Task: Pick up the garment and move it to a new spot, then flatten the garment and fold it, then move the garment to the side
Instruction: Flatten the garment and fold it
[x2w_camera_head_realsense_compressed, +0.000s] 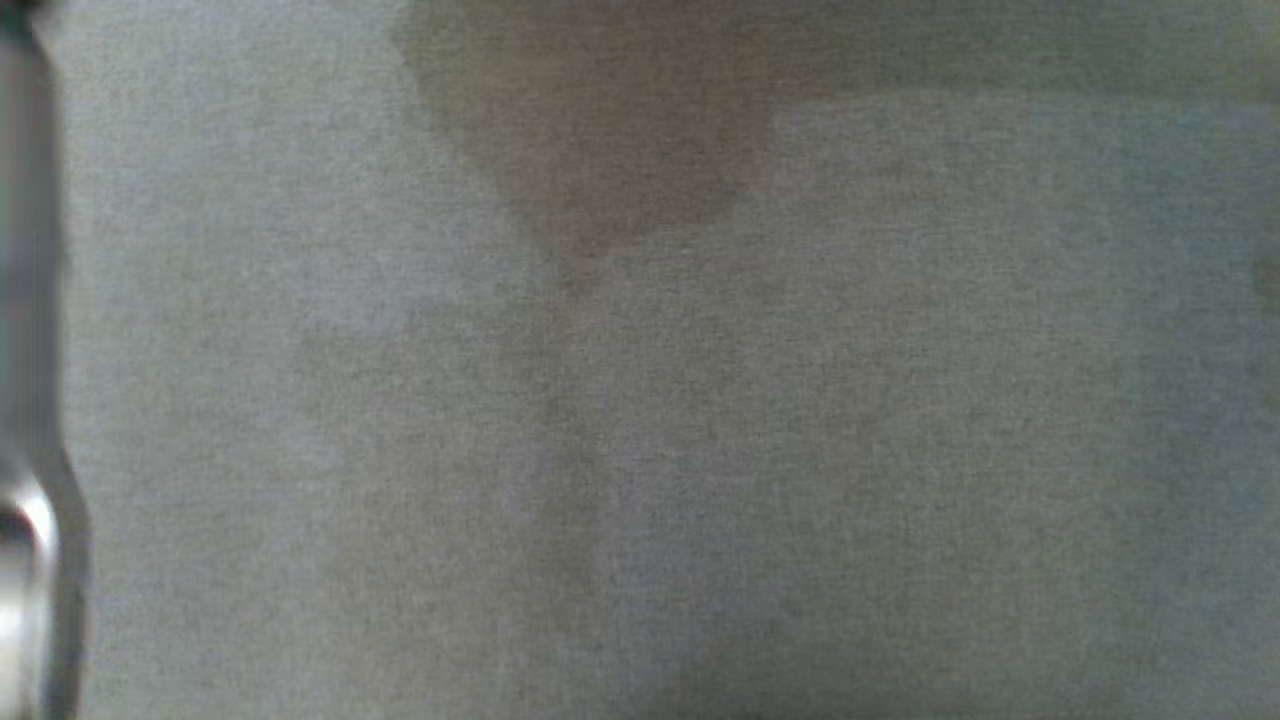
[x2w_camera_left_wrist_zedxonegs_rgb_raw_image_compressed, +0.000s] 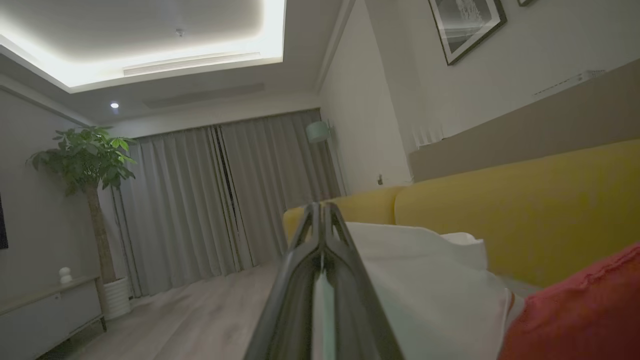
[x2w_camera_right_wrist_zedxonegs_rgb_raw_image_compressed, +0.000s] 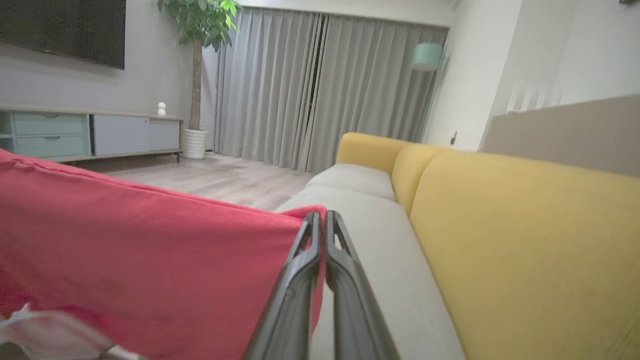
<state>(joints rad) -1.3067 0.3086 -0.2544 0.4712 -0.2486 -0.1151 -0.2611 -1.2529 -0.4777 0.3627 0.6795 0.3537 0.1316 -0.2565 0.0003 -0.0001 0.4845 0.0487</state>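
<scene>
Yellow sofa (x2w_camera_right_wrist_zedxonegs_rgb_raw_image_compressed: 525, 240), grey seat. Red garment (x2w_camera_right_wrist_zedxonegs_rgb_raw_image_compressed: 150, 260) raised over the seat, its corner pinched in the closed right pincer (x2w_camera_right_wrist_zedxonegs_rgb_raw_image_compressed: 322, 215). White cloth (x2w_camera_left_wrist_zedxonegs_rgb_raw_image_compressed: 430, 290) just beside the left pincer (x2w_camera_left_wrist_zedxonegs_rgb_raw_image_compressed: 320, 206), which is closed tight; whether it holds anything, cannot tell.

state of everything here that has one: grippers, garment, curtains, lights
right gripper, fingers shut on the red garment
left gripper, fingers shut, anything held unclear
red garment, held up by a corner, top edge taut
curtains, drawn shut
ceiling cove light, on
floor lamp, unlit
</scene>
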